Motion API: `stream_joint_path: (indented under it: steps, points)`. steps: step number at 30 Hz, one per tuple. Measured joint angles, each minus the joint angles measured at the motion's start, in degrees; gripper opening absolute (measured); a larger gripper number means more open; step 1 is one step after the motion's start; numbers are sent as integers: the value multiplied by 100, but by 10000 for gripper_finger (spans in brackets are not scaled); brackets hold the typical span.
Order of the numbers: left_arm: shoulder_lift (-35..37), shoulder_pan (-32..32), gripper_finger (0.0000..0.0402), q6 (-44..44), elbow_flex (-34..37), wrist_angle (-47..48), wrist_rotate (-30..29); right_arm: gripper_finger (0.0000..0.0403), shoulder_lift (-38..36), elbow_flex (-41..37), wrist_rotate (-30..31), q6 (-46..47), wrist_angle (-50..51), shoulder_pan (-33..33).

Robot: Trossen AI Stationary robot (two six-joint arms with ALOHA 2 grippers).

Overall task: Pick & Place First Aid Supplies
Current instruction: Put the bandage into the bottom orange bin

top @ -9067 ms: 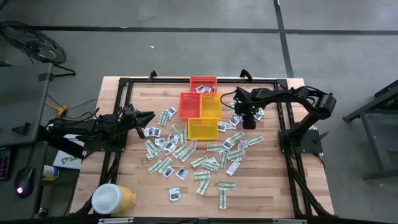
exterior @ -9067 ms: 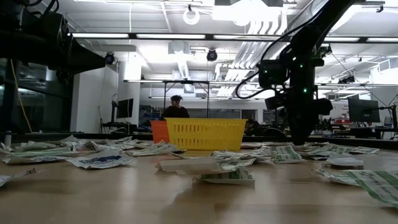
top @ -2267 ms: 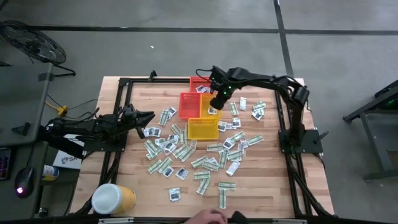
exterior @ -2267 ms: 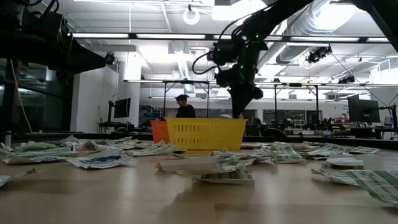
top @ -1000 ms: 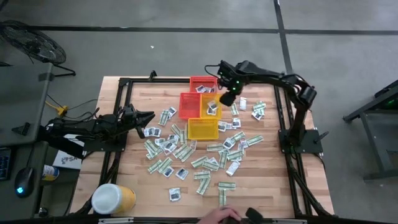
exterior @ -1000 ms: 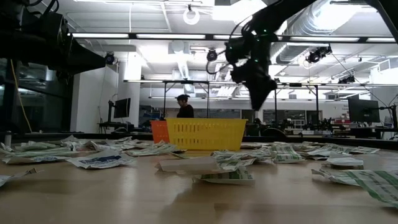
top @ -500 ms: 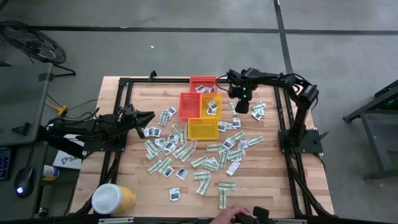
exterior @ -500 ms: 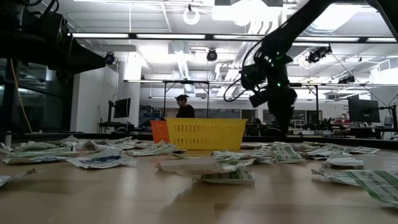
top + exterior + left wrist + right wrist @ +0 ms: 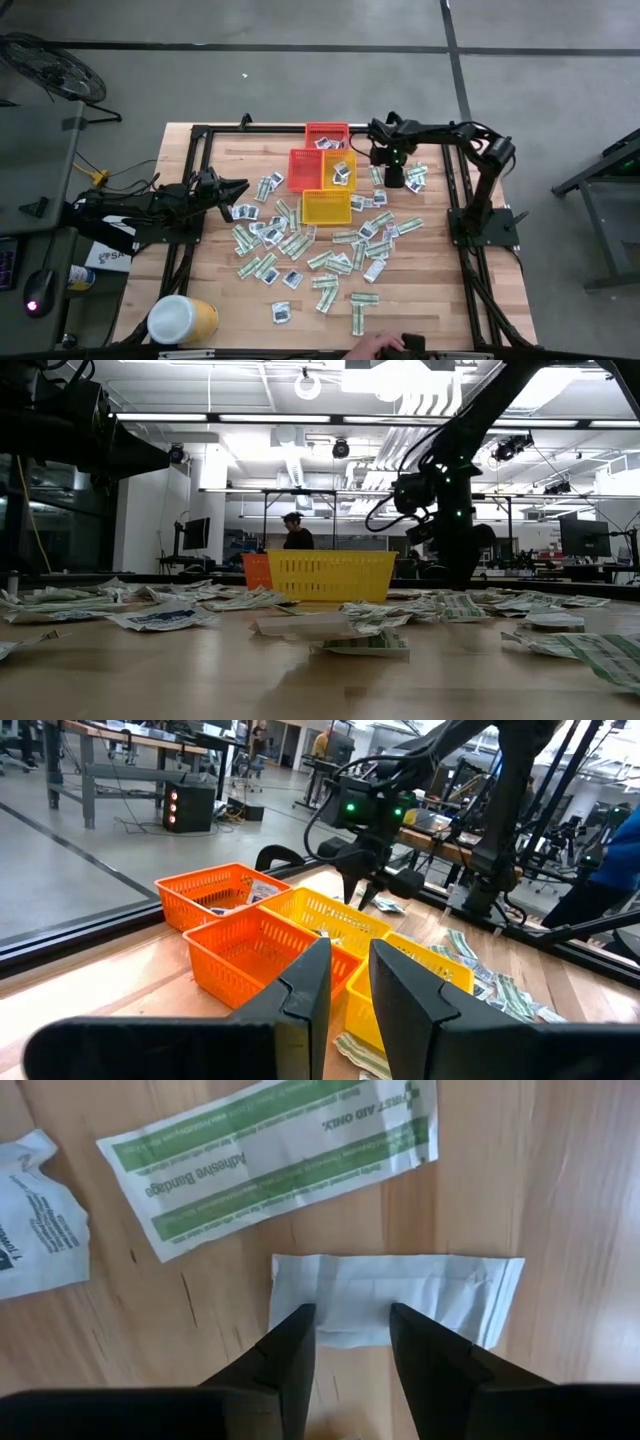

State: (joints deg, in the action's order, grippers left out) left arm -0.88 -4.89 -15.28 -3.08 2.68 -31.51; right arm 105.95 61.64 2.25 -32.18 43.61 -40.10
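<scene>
Your right hand (image 9: 348,1342) hangs with fingers parted, nothing held, over a plain white packet (image 9: 400,1295) on the worktop (image 9: 430,290). Just beyond lies a green-striped bandage strip (image 9: 270,1160). Your left hand (image 9: 243,185) waits, fingers slightly apart, empty.

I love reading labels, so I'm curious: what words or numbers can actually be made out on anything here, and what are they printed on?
"FIRST AID ONLY" and "Adhesive Bandage": on the green-and-white oblong paper packet lying on the wooden table.
Crumpled white packet beside it: dark print, too little showing to read.
Plain white packet in front of the right gripper: no print visible.
Other views: print too small.
</scene>
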Motion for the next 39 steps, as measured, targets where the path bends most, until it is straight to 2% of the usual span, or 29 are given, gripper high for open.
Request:
stream_joint_path:
  steps: [7, 16, 22, 28, 34, 39]
  points:
    - [-1, 1, 73, 1, -1, 0, 0, 109, -29, -376, -294, 59, -334, -13]
    - [-1, -1, 73, 1, 1, 0, 0, 12, -48, -433, -439, 620, -358, -61]
    - [0, 0, 73, 1, 0, 0, -2, 8, -405, -374, -499, 988, -206, -87]
    - [1, 1, 73, 1, 1, 0, 0, 4, -718, 324, -805, 1350, 301, 89]
    - [-1, 0, 73, 1, -1, 0, 0, 2, -721, 1174, -993, 1368, 389, 461]
    - [1, 1, 73, 1, -1, -1, -1, 2, -430, 1942, -976, 1313, 411, 883]
